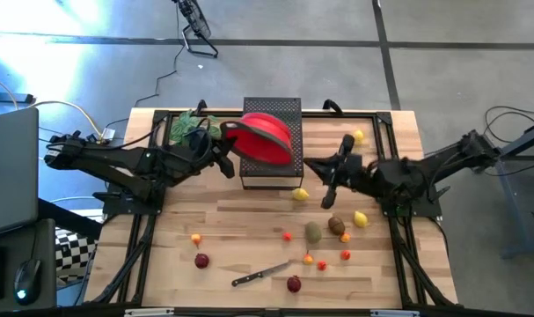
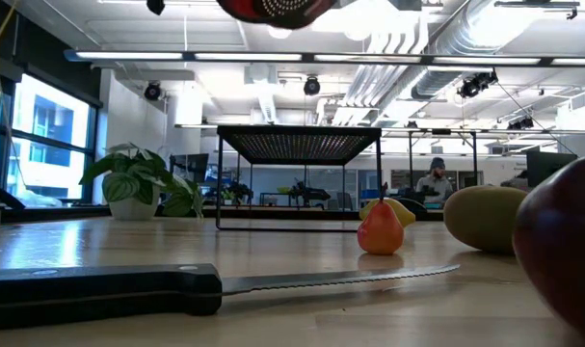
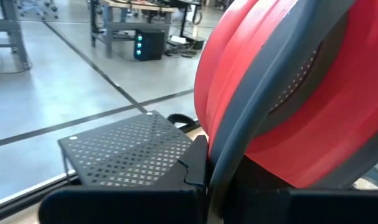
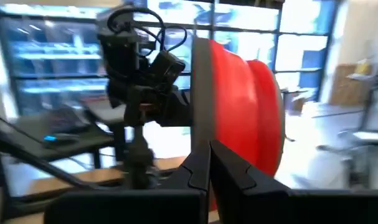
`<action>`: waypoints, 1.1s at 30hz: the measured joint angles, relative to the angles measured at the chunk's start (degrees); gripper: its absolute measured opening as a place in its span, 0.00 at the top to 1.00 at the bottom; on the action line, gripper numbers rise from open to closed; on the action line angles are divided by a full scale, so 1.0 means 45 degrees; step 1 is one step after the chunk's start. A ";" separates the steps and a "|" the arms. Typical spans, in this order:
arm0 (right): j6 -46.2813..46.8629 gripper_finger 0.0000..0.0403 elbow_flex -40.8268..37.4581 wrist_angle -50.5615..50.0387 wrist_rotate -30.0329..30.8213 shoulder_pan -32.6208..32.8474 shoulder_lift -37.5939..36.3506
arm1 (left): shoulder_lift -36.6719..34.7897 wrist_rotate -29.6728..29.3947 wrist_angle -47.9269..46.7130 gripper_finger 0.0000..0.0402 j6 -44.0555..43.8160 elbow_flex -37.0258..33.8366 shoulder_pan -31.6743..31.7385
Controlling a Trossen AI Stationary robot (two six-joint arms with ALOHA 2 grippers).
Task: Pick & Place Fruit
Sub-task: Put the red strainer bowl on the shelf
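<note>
Wood planks form the table (image 1: pixel 161 264), its lower left quarter mostly bare. At upper centre the left gripper (image 1: pixel 226 132) is clenched on the grey rim of a red colander (image 1: pixel 268 136), lifted above a black mesh stand (image 1: pixel 271 114); a leafy sprig (image 1: pixel 189 123) lies just left. Right of centre the right gripper (image 1: pixel 330 195) hangs pinched together, apparently empty. The fruit (image 1: pixel 313 232) is scattered across the lower half, around a knife (image 1: pixel 259 275) near the bottom edge.
</note>
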 joint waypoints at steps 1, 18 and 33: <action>-0.0355 1.00 0.0066 0.0140 0.0688 0.0207 0.0235 | 0.0002 0.0012 -0.0017 0.98 -0.0001 0.0000 0.0097; -0.4198 0.93 0.3563 0.0236 0.6140 0.0720 0.3670 | 0.0002 0.0062 -0.0286 0.98 0.0091 0.0000 0.0403; -0.2507 0.37 0.3567 -0.0478 0.5339 0.0644 0.3670 | 0.0002 0.0057 -0.0277 0.98 0.0088 0.0000 0.0399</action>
